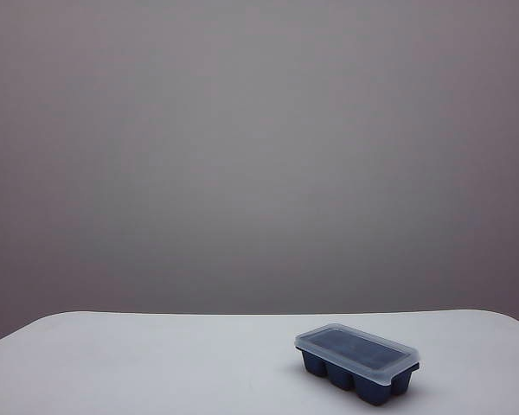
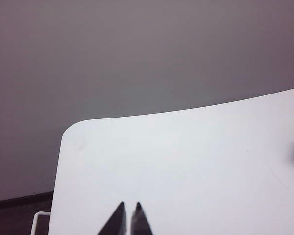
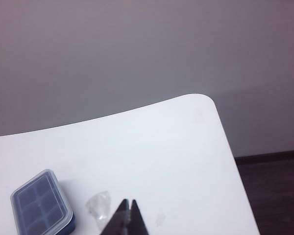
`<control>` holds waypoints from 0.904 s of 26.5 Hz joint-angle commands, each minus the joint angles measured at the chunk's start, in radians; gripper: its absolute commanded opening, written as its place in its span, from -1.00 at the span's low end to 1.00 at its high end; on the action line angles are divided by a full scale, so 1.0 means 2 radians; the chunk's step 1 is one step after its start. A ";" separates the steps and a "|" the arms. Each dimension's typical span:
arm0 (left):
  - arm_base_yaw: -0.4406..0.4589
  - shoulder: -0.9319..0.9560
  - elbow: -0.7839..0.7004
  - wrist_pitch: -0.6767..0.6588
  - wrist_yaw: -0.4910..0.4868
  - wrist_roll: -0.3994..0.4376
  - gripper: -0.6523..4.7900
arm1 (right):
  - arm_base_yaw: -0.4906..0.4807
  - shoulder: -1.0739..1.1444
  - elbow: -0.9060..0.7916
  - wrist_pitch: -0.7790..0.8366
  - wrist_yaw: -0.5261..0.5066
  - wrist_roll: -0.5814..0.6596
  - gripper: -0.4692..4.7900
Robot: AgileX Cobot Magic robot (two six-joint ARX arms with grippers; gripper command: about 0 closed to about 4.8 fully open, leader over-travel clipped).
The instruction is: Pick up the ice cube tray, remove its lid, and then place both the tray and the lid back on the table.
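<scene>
The ice cube tray [image 1: 360,376], dark navy, sits on the white table [image 1: 156,363] at about five o'clock in the exterior view, near the front right edge; the frosted lid [image 1: 356,349] is on top of it, seated flat all round; nothing of the task appears done, so lifting, lid removal and setting both down all remain. Neither arm shows in the exterior view. In its wrist view the left gripper [image 2: 129,209] hangs over bare table well apart from the tray, fingertips pressed nearly together, holding nothing; the right gripper [image 3: 128,204] is likewise closed and empty, with the tray near, at roughly nine o'clock; a small clear scrap [image 3: 98,208], possibly plastic, lies just beside its tips.
</scene>
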 commanded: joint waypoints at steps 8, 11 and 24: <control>0.000 0.000 0.001 -0.005 0.001 -0.002 -0.68 | 0.000 0.000 -0.003 0.002 0.002 -0.001 -0.84; 0.000 0.000 0.001 -0.004 0.001 -0.020 -0.68 | 0.001 0.000 -0.003 0.002 0.001 0.002 -0.84; 0.000 0.043 0.113 0.059 0.023 -0.114 -0.68 | 0.001 0.001 0.039 0.043 0.006 0.118 -0.84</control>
